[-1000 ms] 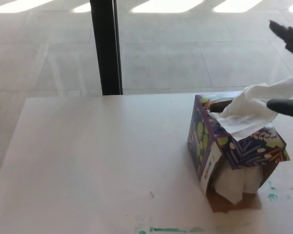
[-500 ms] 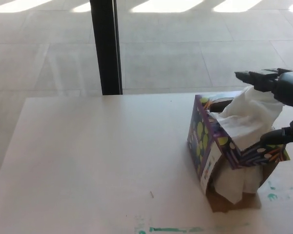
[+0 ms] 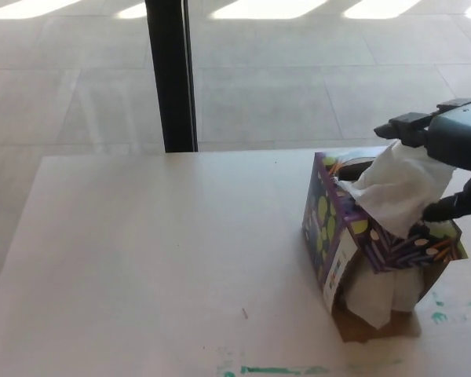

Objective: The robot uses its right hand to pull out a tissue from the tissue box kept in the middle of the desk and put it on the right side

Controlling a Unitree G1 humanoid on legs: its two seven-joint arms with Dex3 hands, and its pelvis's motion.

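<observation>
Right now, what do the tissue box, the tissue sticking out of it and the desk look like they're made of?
Tissue box: printed cardboard, likely; flat creased panels with a colourful leaf pattern and bare brown board showing at the torn bottom.
Tissue: thin soft paper, matte white, crumpled into folds.
Desk: smooth, pale, hard top, perhaps laminate or painted board; slight sheen, green paint marks near the front edge.

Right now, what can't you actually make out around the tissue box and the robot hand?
- Head view: the right robot hand is cut off by the right edge; its grip on the tissue is hidden by the tissue itself.
- Head view: the tissue box opening is covered by the tissue.
- Head view: the label on the box is too small to read.
- The left robot hand is out of frame.
</observation>
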